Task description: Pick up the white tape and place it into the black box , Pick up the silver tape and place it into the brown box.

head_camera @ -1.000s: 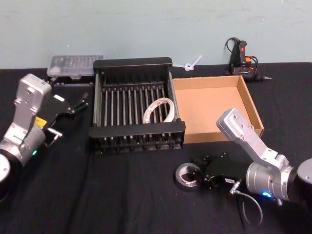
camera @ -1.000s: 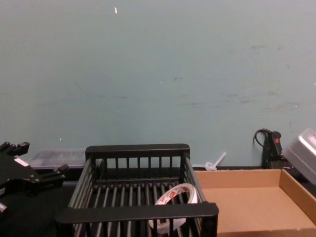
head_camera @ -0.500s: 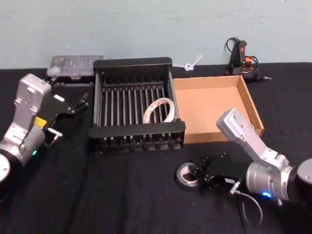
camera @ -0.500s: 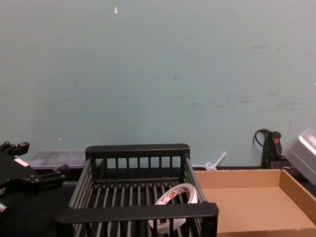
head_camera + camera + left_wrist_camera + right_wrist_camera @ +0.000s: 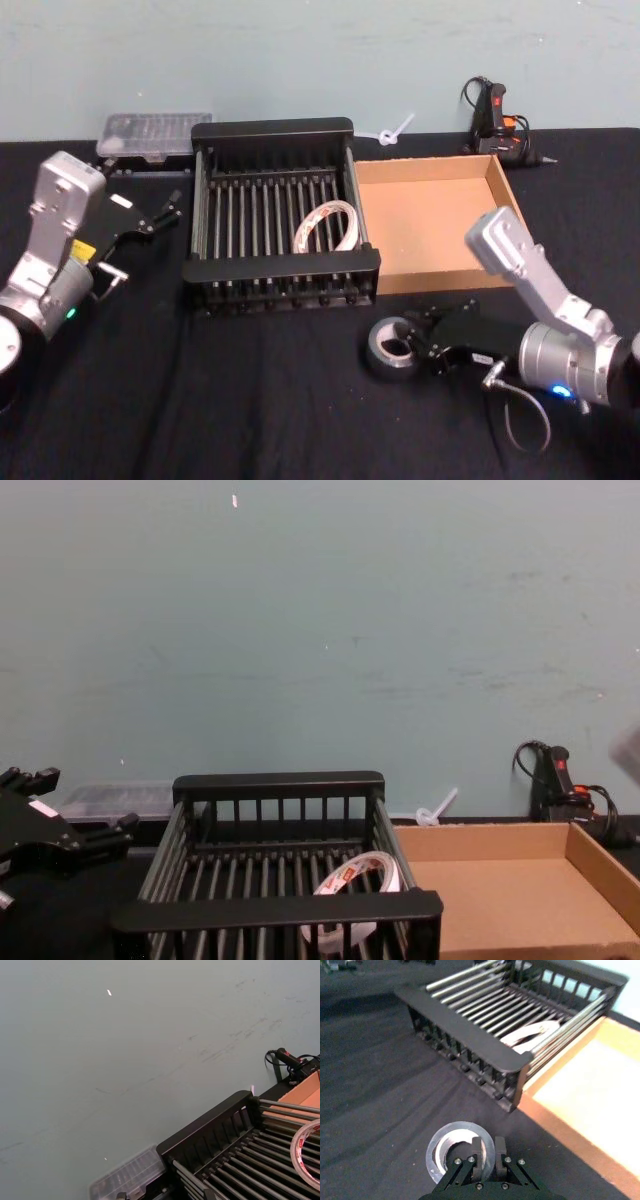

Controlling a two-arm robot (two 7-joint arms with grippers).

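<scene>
1. Jaws of the right gripper (image 5: 484, 1152) are pressed together on the near wall of the thick dull-grey silver tape roll (image 5: 392, 348), one finger inside the centre hole, one outside.
2. From the head view the silver tape roll is held tilted just above the black cloth worktop (image 5: 250, 400), in front of the shallow brown cardboard box (image 5: 430, 215) and just right of the front right corner of the black slatted plastic crate (image 5: 275, 270).
3. Left gripper (image 5: 150, 212) hovers left of the crate, jaws spread apart, holding nothing.
4. White tape roll with red-orange marks (image 5: 325, 225) leans on edge against the right-hand bars inside the crate.
5. Right wrist view shows finger contact on the roll's wall (image 5: 462, 1152); the head view also shows the black fingers gripping the grey roll.
6. Chest view shows the white roll (image 5: 355, 880) from the side behind the crate's front rim (image 5: 280, 910), and the left gripper (image 5: 60, 835) at the lower left.
7. Left wrist view shows the crate's back wall (image 5: 210, 1125), a clear plastic case (image 5: 130, 1177) and one arc of the white roll (image 5: 305, 1152).
8. Crate and cardboard box stand side by side, walls touching or nearly so. Open cloth lies in front of both and left of the silver roll.
9. A black glue gun (image 5: 495, 120) lies behind the cardboard box near the wall.
</scene>
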